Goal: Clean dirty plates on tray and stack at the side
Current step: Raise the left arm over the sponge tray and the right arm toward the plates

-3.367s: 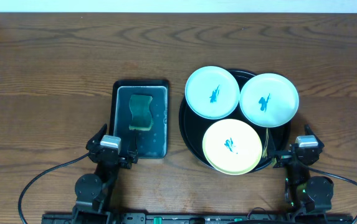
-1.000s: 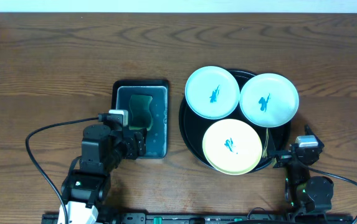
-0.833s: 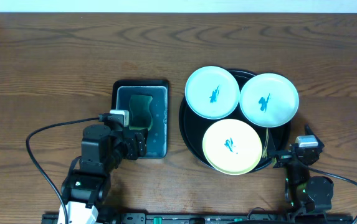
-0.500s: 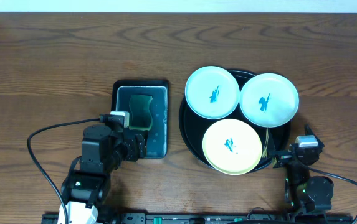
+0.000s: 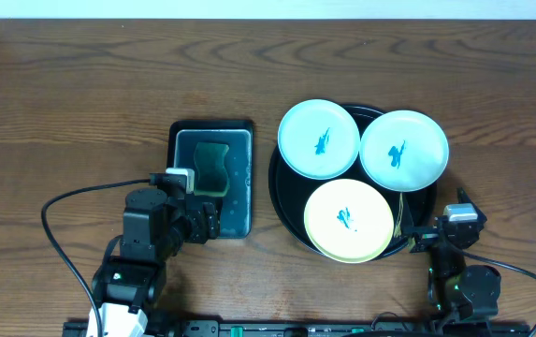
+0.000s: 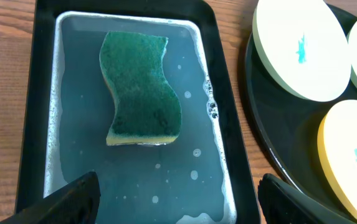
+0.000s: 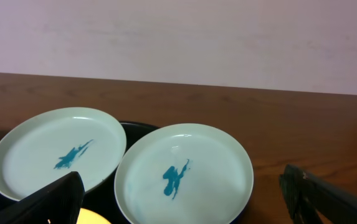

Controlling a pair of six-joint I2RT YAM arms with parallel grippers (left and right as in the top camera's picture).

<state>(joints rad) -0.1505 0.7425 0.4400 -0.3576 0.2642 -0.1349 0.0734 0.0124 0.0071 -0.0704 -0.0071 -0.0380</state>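
Nearest, at the front of the table (image 5: 62, 112): left gripper (image 6: 179, 198) spread wide with nothing in it, over the near end of the small tray (image 6: 231, 155). Right gripper (image 7: 181, 196) spread wide too, holding nothing, just beside the near right rim of the tray (image 5: 282, 201).

Only in the left wrist view: soapy water (image 6: 134, 174) with little bubbles in the small tray. Sponge (image 6: 142, 87) lying flat in it, dark green on top, thin yellow edge below, wavy sides.

Only from above: all three plates (image 5: 361, 234) whole, all on the round, shiny black tray, each poking out a bit over its rim. Yellow plate (image 5: 333, 206) closest. Behind it, side by side, left pale plate (image 5: 303, 126) and right pale plate (image 5: 417, 136). A small teal smear (image 5: 322, 143) in the middle of each one.

Only in the right wrist view: the two pale plates seen from low down, shallow, shiny, with low raised rims. Far behind them, brown table and then a plain pale wall (image 7: 178, 37).
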